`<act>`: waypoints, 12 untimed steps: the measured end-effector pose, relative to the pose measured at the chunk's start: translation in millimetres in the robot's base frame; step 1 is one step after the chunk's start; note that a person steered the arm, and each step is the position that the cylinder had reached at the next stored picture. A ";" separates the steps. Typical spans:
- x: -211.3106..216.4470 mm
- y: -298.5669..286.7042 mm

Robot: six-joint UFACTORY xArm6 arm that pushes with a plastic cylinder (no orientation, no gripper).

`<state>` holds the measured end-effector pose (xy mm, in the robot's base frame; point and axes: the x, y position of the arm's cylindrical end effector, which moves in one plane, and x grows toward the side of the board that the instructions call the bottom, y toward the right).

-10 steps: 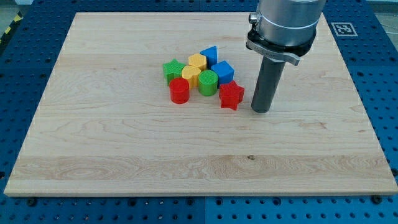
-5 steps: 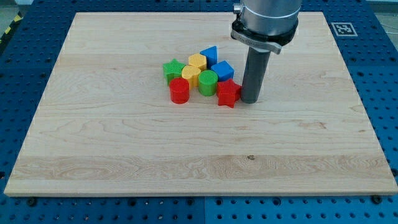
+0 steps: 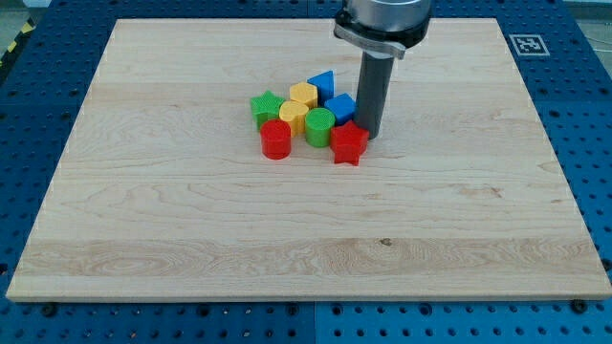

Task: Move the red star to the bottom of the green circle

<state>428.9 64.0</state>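
The red star [image 3: 349,144] lies at the right end of a cluster of blocks near the board's middle. The green circle [image 3: 319,126] stands just to its upper left, touching it. My tip [image 3: 369,134] is at the red star's upper right edge, in contact or nearly so, just right of a blue block [image 3: 340,108].
The cluster also holds a red cylinder [image 3: 275,139], a green star [image 3: 266,105], two yellow blocks [image 3: 298,103] and a blue triangle [image 3: 323,83]. The wooden board [image 3: 191,220] lies on a blue perforated table.
My tip has moved left and slightly up, from clear of the red star on its right to against its upper right edge. The star has shifted slightly left toward the green circle.
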 end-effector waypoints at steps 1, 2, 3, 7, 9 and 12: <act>14.9 -9.1; 30.0 -14.0; 45.1 -17.5; 93.2 -17.5; 117.7 -17.5; 148.6 -17.5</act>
<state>577.5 46.6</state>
